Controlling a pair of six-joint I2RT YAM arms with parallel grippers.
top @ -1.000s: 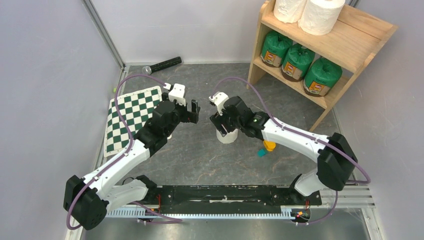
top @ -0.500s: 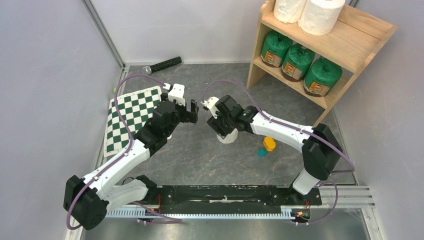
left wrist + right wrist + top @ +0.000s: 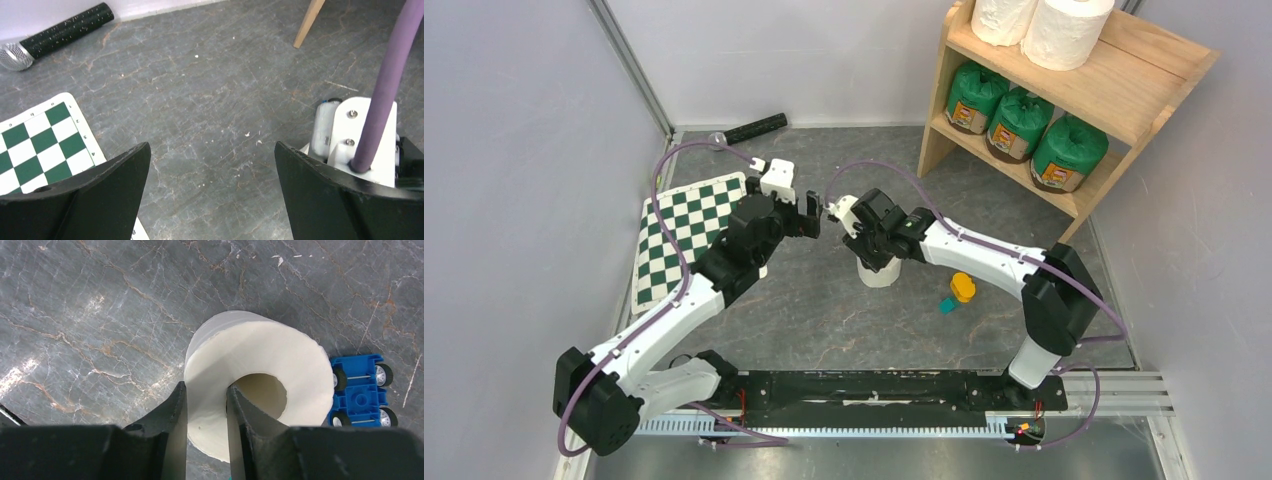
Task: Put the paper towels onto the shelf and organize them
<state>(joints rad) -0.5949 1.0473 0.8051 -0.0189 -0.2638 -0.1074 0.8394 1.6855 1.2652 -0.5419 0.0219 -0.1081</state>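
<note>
The right pincer is clamping the wall of a white roll. One finger is reaching down into the hollow core and the other is pressing on the outer face. The roll is standing upright on the table with its long axis vertical, directly under the pincer, and a blue toy car is lying just beside it.

From this grip the shelf is lying away to the far right, well apart, and the right arm is the nearer one to it. The left pincer is hanging fully spread and empty, close by the right one on its left.

The shelf's top tier is carrying two white rolls side by side at its left end, with bare board beside them. The lower tier is holding three green-wrapped rolls in a row. The gripped roll is still on the table, well away from that bare stretch of the top tier.
</note>
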